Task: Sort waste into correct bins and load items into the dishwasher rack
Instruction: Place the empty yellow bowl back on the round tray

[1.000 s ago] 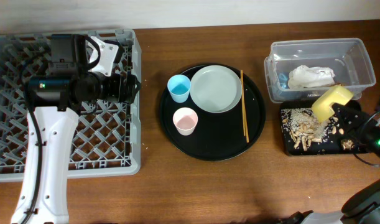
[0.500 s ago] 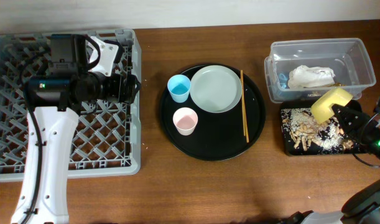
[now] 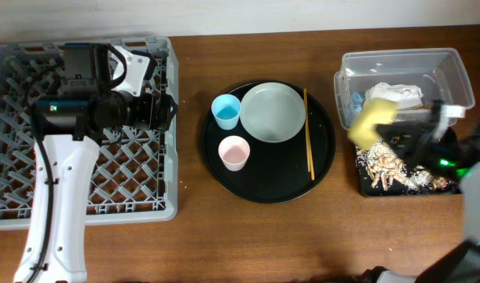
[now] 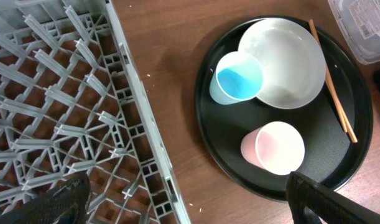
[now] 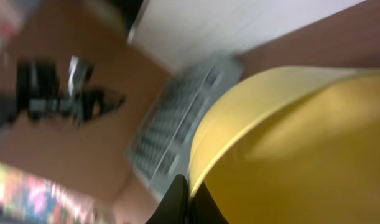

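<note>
Yellow bowl (image 3: 371, 122) pinched by right fingers (image 5: 179, 200); left fingers (image 4: 60, 203) spread over rack (image 4: 53, 93)

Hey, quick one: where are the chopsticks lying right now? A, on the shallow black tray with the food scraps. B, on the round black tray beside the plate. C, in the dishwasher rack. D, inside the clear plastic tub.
B: in the overhead view the chopsticks lie on the round black tray, just to the right of the plate in the picture.
</note>
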### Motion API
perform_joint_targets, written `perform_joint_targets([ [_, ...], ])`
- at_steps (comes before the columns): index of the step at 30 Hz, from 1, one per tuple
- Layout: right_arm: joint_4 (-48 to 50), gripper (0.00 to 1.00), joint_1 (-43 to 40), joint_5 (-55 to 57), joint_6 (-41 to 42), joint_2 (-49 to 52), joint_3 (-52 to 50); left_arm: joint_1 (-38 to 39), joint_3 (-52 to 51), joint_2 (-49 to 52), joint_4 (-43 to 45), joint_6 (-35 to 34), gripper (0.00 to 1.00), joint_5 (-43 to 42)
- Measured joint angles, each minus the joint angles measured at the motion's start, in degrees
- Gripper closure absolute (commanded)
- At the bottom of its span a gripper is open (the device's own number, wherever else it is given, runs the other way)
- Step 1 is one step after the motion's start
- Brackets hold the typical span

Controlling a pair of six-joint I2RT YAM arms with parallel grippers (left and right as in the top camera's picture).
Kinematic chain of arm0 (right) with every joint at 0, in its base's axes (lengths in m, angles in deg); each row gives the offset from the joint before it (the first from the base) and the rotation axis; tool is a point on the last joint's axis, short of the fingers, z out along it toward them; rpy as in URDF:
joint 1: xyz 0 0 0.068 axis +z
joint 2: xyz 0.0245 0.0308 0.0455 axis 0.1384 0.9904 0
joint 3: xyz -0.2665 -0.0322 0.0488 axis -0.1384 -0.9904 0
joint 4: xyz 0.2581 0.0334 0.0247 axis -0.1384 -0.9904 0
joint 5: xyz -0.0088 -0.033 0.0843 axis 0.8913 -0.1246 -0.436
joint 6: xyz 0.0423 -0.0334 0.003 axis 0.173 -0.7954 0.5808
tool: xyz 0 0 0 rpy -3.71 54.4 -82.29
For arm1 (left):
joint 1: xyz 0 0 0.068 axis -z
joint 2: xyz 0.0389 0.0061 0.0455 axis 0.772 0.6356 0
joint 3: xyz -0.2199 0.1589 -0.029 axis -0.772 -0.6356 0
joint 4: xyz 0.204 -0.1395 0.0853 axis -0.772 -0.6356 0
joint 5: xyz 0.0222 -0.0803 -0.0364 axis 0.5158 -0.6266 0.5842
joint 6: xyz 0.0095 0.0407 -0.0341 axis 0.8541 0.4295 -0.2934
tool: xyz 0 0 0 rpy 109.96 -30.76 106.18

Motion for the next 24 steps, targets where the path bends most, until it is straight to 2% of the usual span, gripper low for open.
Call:
perform_joint_targets([
  [3,2.9,0.96,11.6,10.3,8.1,-4.4,0.3,0.0,0.0,0.0,0.0,0.0,0.01,0.0],
  [4,5.8,0.96,21.1,19.4,15.4,-5.6,0.9,0.0,0.0,0.0,0.0,0.0,0.01,0.0],
  [5,7.0,0.96,27.3,25.3,20.7,-5.7,1.2,0.0,0.0,0.0,0.0,0.0,0.01,0.0],
  [12,9.1,0.96,51.1,55.0,37.9,-2.2,1.4,0.0,0.0,0.0,0.0,0.0,0.01,0.0],
  [16,10.0,0.96,57.3,64.5,43.2,6.7,1.5,0.0,0.0,0.0,0.0,0.0,0.01,0.0],
  [21,11.3,0.96,57.8,66.6,45.2,15.3,2.6,0.0,0.0,0.0,0.0,0.0,0.01,0.0],
  [22,10.9,0.91,57.7,67.2,45.5,15.6,3.3,0.0,0.0,0.0,0.0,0.0,0.01,0.0],
  [24,10.7,0.74,57.4,67.5,45.9,15.6,3.7,0.0,0.0,0.0,0.0,0.0,0.01,0.0],
])
